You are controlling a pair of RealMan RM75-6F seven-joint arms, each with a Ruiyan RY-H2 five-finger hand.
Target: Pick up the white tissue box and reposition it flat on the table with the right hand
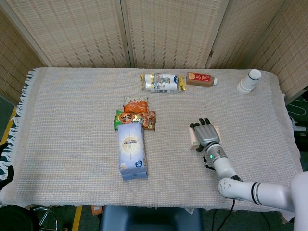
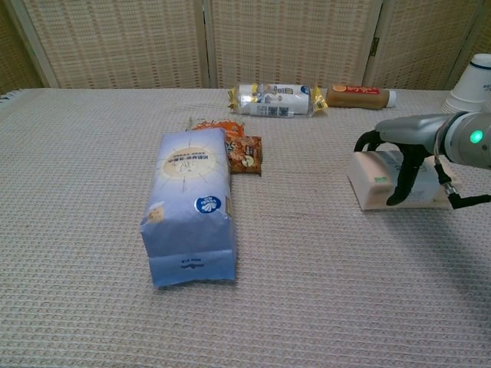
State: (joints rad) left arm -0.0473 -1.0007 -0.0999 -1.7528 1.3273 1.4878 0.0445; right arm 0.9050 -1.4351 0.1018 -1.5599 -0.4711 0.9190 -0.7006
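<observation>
The white tissue box lies on the right part of the woven tablecloth. My right hand is on top of it and grips it. Its fingers hook over the box's far left edge, and the thumb presses down the near face. Most of the box's top is hidden under the hand in the head view. At the far left edge of the head view only a dark bit of my left hand shows beside the table. How its fingers stand is not visible.
A tall blue bag lies mid-table with orange snack packets behind it. At the back lie a wrapped white pack and a brown bottle. Stacked white cups stand at the back right.
</observation>
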